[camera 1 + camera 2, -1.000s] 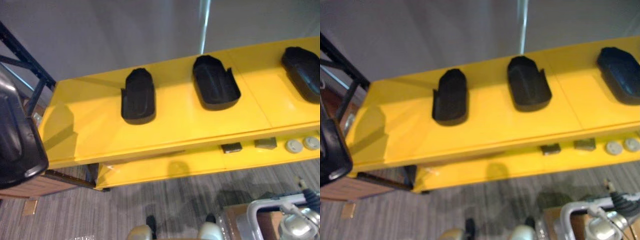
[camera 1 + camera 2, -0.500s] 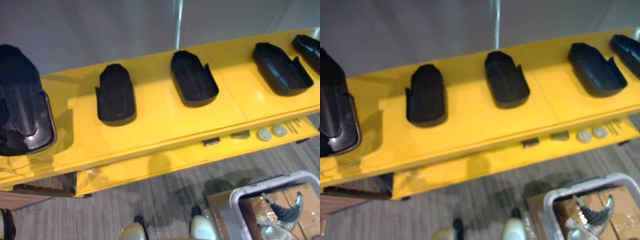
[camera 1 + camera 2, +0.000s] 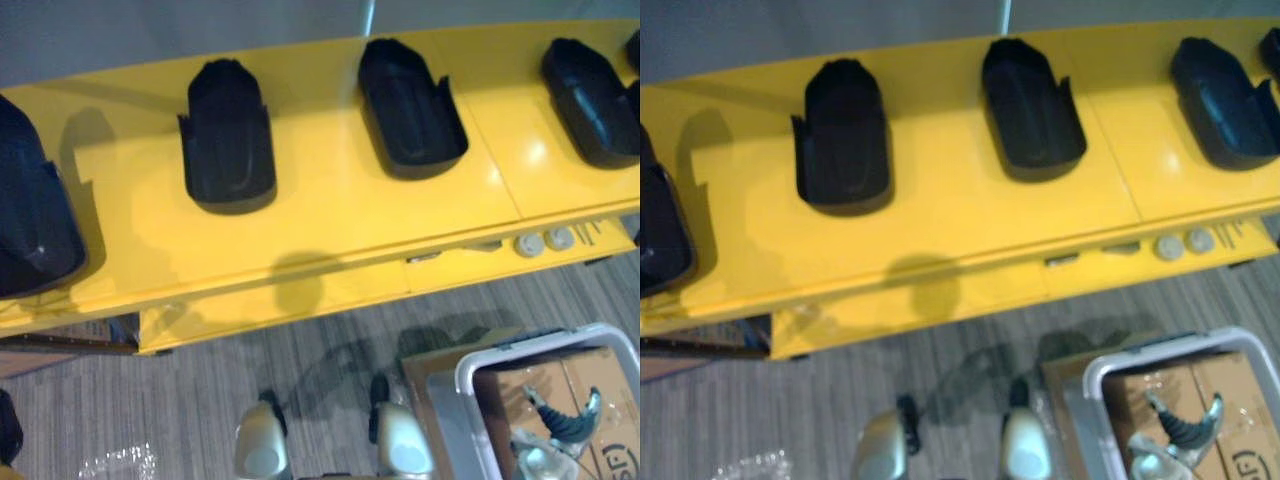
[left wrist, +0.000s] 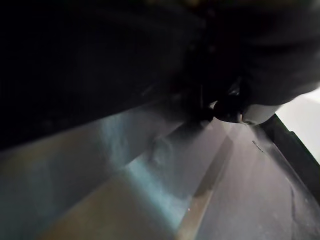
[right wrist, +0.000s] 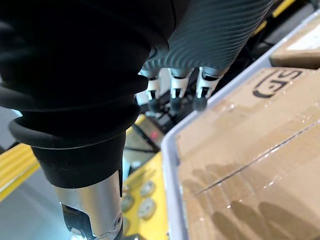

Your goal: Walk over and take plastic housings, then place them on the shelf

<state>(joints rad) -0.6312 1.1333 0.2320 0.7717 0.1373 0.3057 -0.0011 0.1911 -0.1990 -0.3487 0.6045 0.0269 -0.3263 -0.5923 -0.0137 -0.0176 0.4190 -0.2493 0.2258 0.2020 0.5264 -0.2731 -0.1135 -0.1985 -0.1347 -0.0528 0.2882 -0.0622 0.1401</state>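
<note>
Three black plastic housings (image 3: 230, 135) (image 3: 410, 105) (image 3: 590, 100) lie open side up in a row on the yellow shelf's top board (image 3: 330, 220). Another black housing (image 3: 30, 210) sits over the shelf's left end, cut off by the view's edge. In the left wrist view a dark housing surface (image 4: 100, 60) covers most of the picture, and my left hand's fingers are hidden. My right hand (image 3: 560, 428) hangs low at the right above a cardboard box, its fingers (image 5: 172, 92) relaxed and holding nothing.
A lower yellow board carries small round parts (image 3: 530, 245) and flat pieces. A grey bin (image 3: 470, 380) holding a cardboard box (image 3: 590, 375) stands on the striped carpet at the lower right. A grey wall rises behind the shelf.
The camera has shifted along and closer to the shelf. The housing at the left went from beyond the shelf's left end to over its top board. The right hand stays by the bin.
</note>
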